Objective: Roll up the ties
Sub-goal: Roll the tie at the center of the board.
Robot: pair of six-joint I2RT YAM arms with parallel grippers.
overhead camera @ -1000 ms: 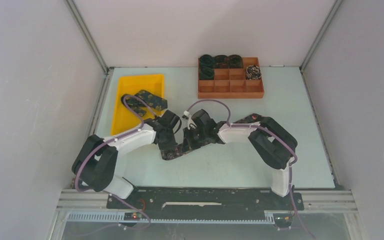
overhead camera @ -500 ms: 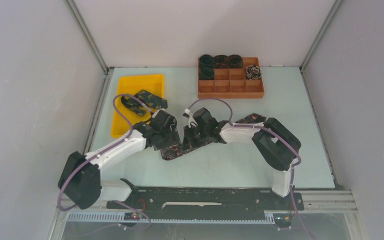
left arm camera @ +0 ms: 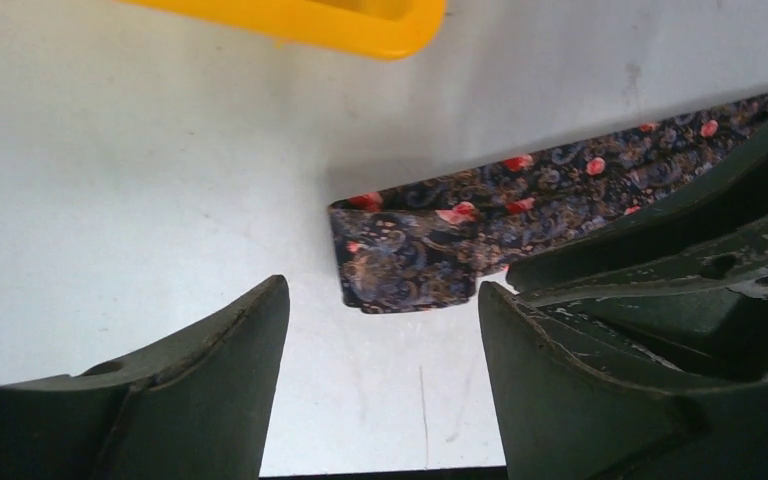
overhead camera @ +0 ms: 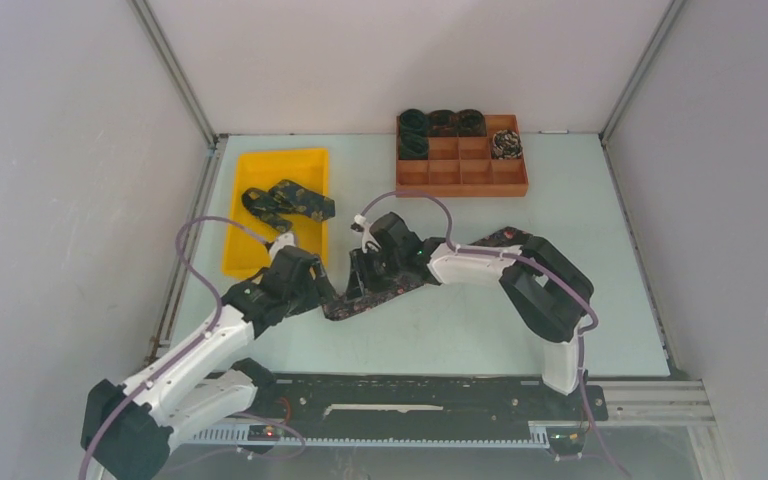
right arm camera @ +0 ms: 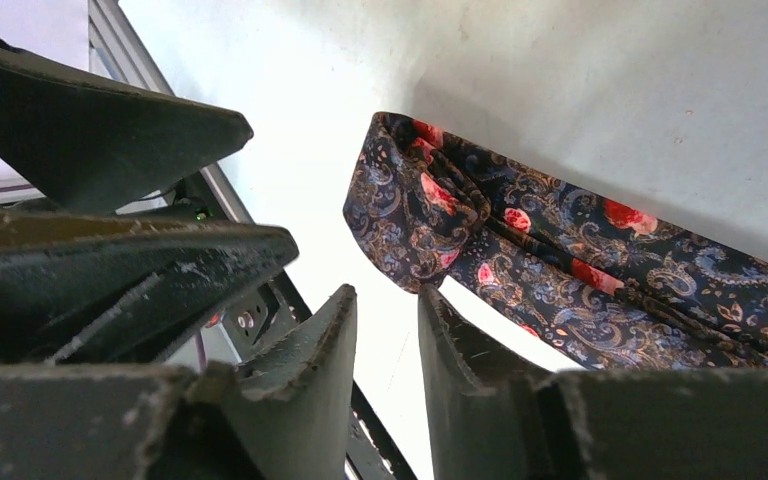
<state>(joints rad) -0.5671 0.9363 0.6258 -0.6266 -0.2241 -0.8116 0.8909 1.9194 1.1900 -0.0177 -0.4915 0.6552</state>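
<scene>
I'm watching my left gripper (left arm camera: 381,292) backing off toward the near-left corner, its jaws now spread wide and holding nothing. It's leaving the tie (left arm camera: 430,250) lying on the table (left arm camera: 160,150), its end folded over once, just ahead of those fingers. My right gripper (right arm camera: 384,305) is loosening too, jaws slightly parted just beside the fold. I'm judging the roll barely begun and needing a fresh grip.
</scene>
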